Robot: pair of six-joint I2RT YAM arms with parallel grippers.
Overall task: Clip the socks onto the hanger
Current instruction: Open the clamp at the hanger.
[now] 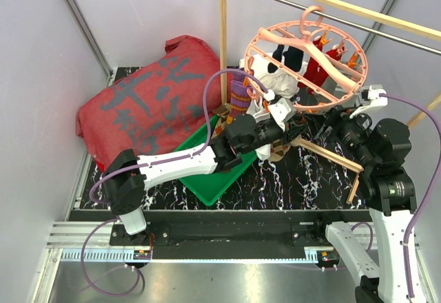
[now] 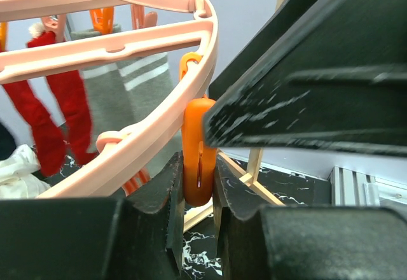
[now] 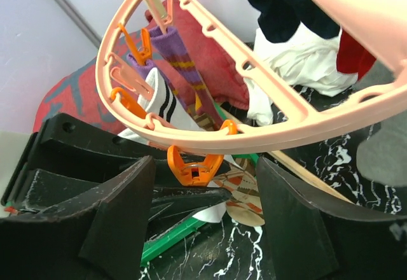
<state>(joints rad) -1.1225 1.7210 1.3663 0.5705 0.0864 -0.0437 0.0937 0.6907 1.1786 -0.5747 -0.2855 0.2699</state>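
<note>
The salmon-pink ring hanger [image 1: 306,58] hangs from the rail with red, navy and white socks on it. My left gripper [image 1: 293,122] reaches under its near rim. In the left wrist view it [image 2: 198,181] is shut on an orange clip [image 2: 198,156] dangling from the ring [image 2: 127,137]. My right gripper [image 1: 332,120] is just to the right, open, with its jaws wide on either side of the same clip [image 3: 194,168]. A brown argyle sock [image 3: 245,197] shows right behind the clip; I cannot tell if the clip touches it. A purple-orange striped sock [image 3: 172,48] hangs further along.
A green tray [image 1: 220,175] lies under my left arm. A big red cloth [image 1: 151,103] is heaped at the back left. The wooden-and-metal rail frame [image 1: 222,34] stands behind, with a wooden foot [image 1: 331,155] on the black marble table. Red socks [image 2: 38,121] and a grey sock [image 2: 137,83] hang beyond.
</note>
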